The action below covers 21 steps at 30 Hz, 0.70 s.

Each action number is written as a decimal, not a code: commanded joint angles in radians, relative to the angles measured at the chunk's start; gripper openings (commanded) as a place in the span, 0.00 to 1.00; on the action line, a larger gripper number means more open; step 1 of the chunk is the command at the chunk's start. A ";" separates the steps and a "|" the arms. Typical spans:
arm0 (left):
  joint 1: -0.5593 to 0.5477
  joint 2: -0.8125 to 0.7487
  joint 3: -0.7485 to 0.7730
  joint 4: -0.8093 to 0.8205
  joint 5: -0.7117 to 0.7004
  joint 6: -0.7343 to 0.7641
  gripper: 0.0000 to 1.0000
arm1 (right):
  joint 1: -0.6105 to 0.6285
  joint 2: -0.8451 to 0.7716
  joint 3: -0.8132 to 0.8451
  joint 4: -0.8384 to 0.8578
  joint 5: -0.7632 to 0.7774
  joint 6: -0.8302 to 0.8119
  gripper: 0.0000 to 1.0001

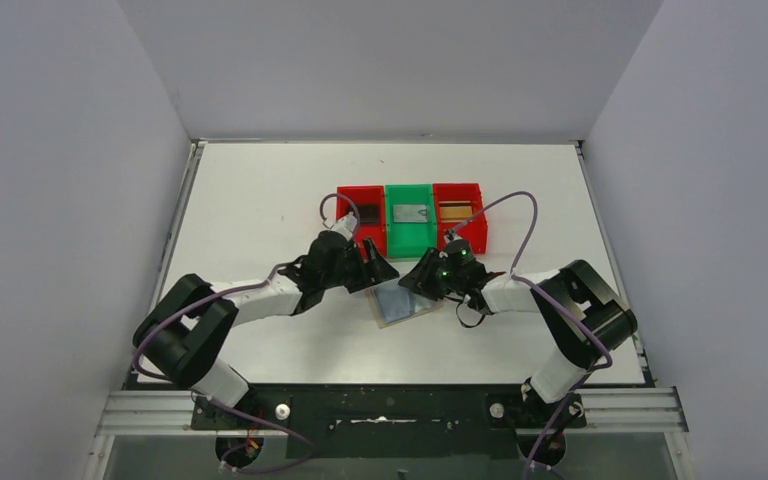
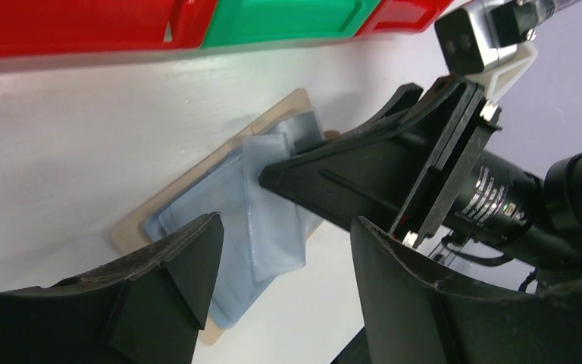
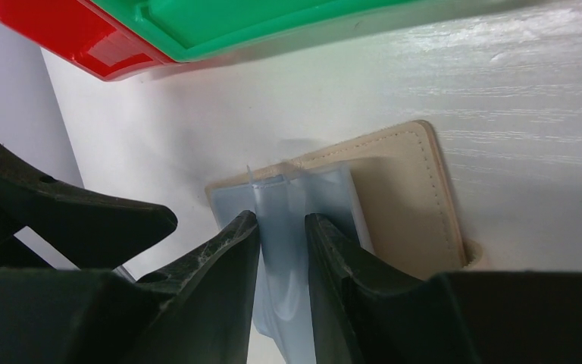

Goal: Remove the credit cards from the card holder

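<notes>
The card holder (image 1: 406, 301) lies open on the table, beige outside with a light blue lining (image 2: 220, 201). My right gripper (image 3: 282, 220) is shut on a raised flap of that lining (image 3: 284, 265); the beige leather (image 3: 405, 205) lies to its right. My left gripper (image 2: 288, 254) is open and empty, low over the holder's left end, facing the right gripper (image 2: 364, 163). A dark card (image 1: 369, 213), a silver-grey card (image 1: 411, 213) and a gold-brown card (image 1: 451, 211) each lie in a bin. No card shows in the holder.
Three bins stand in a row just behind the holder: red (image 1: 362, 235), green (image 1: 410, 238) and red (image 1: 475, 232). The two grippers (image 1: 380, 270) (image 1: 422, 280) are very close together over the holder. Walls enclose the table on three sides.
</notes>
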 commanded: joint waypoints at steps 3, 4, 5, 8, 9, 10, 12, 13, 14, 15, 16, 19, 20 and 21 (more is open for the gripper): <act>-0.019 0.057 0.092 0.022 -0.057 -0.027 0.61 | -0.015 0.000 -0.030 -0.052 0.046 -0.013 0.31; -0.023 0.065 0.096 0.006 -0.063 -0.029 0.61 | -0.016 0.001 -0.030 -0.052 0.047 -0.013 0.32; -0.027 0.071 0.101 -0.009 -0.071 -0.031 0.61 | -0.017 -0.001 -0.030 -0.051 0.047 -0.013 0.32; -0.044 0.091 0.111 -0.049 -0.080 -0.030 0.61 | -0.019 -0.003 -0.033 -0.044 0.044 -0.014 0.34; -0.051 0.098 0.113 -0.056 -0.080 -0.028 0.60 | -0.020 -0.004 -0.037 -0.032 0.038 -0.012 0.34; -0.057 0.105 0.116 -0.064 -0.081 -0.028 0.60 | -0.022 -0.005 -0.041 -0.023 0.032 -0.010 0.35; -0.068 0.121 0.115 -0.071 -0.073 -0.028 0.56 | -0.026 -0.009 -0.043 -0.017 0.026 -0.007 0.36; -0.070 0.124 0.108 -0.061 -0.063 -0.030 0.54 | -0.029 -0.013 -0.042 -0.017 0.024 -0.009 0.36; -0.072 0.127 0.101 -0.043 -0.049 -0.033 0.53 | -0.031 -0.018 -0.042 -0.013 0.019 -0.011 0.36; -0.072 0.128 0.093 -0.028 -0.038 -0.036 0.52 | -0.032 -0.026 -0.044 -0.009 0.015 -0.012 0.36; -0.072 0.128 0.088 -0.020 -0.031 -0.039 0.51 | -0.034 -0.033 -0.045 -0.008 0.016 -0.012 0.37; -0.070 0.146 0.082 0.016 0.012 -0.043 0.49 | -0.036 -0.050 -0.041 -0.008 0.015 -0.017 0.37; -0.068 0.153 0.080 0.033 0.030 -0.050 0.49 | -0.037 -0.054 -0.041 -0.012 0.015 -0.017 0.38; -0.068 0.155 0.076 0.051 0.040 -0.056 0.48 | -0.041 -0.063 -0.043 -0.013 0.012 -0.020 0.40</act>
